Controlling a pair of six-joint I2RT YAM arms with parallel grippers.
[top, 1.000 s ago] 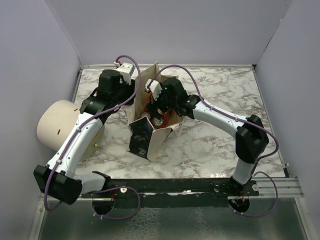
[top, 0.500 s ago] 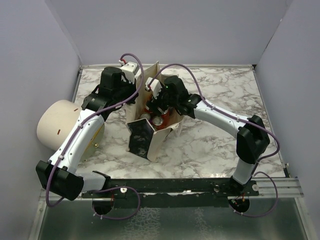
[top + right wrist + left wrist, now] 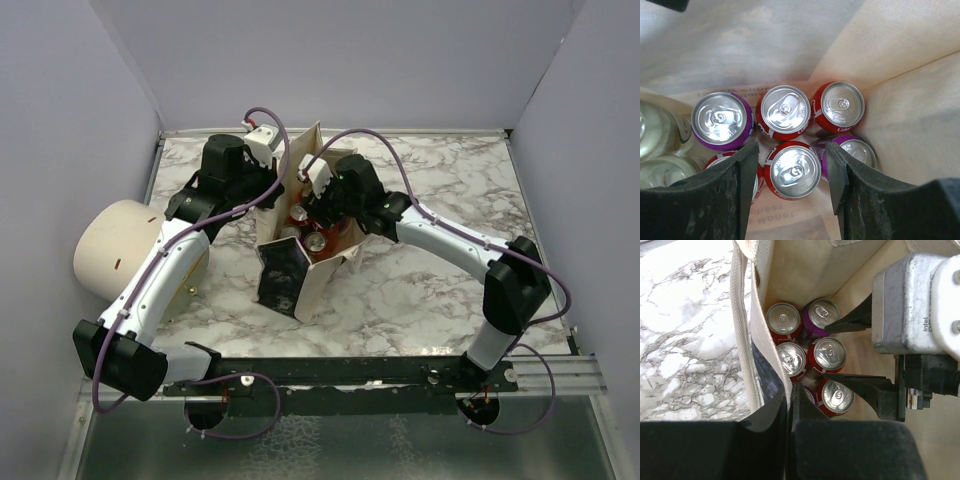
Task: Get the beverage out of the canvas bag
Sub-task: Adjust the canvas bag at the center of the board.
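The canvas bag (image 3: pixel 325 275) stands open-mouthed mid-table, a black panel on its near narrow side. My left gripper (image 3: pixel 285 193) is at its left rim; in the left wrist view this gripper (image 3: pixel 788 407) is shut on the cloth wall (image 3: pixel 745 315). Inside stand several red and purple beverage cans. My right gripper (image 3: pixel 318 225) reaches down into the bag. In the right wrist view it (image 3: pixel 792 152) is open, its fingers (image 3: pixel 747 170) on either side of a red can (image 3: pixel 792 172) with narrow gaps. The same can (image 3: pixel 826 352) shows between those fingers from the left wrist.
Two pale glass bottles (image 3: pixel 660 135) stand beside the cans in the bag. A cream cylinder (image 3: pixel 115 250) lies at the table's left edge by the left arm. Grey walls enclose the marble table (image 3: pixel 450 190). A black rail (image 3: pixel 350 370) runs along the front.
The right gripper's jaws have narrowed around the can. The left gripper has shifted slightly at the bag's rim and closed on it.
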